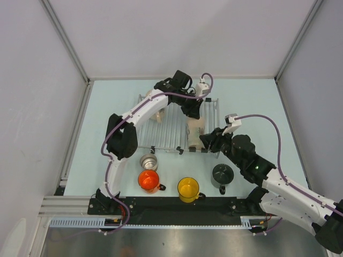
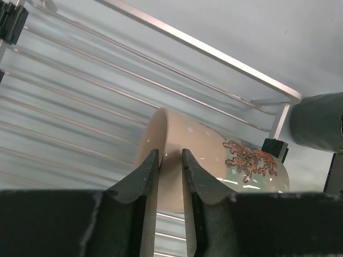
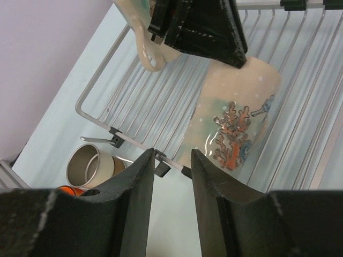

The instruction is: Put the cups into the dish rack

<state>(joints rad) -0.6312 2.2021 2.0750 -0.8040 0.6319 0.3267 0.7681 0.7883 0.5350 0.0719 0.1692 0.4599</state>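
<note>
The wire dish rack (image 1: pixel 171 128) lies at mid-table. My left gripper (image 1: pixel 194 113) is shut on the rim wall of a beige mug with a coral pattern (image 1: pixel 195 133), one finger inside and one outside (image 2: pixel 170 152). The mug (image 2: pixel 252 160) is tilted over the rack's near right part. A second beige mug (image 1: pixel 159 114) sits on the rack's left part. My right gripper (image 1: pixel 205 140) is open and empty (image 3: pixel 172 152) at the rack's near edge (image 3: pixel 134 142), just short of the patterned mug (image 3: pixel 236 118).
In front of the rack stand the steel cup (image 1: pixel 149 161), the orange mug (image 1: pixel 148 181), the yellow mug (image 1: pixel 188 188) and the dark grey mug (image 1: pixel 222 175). The steel cup (image 3: pixel 88 163) shows left of my right fingers. Walls enclose the table.
</note>
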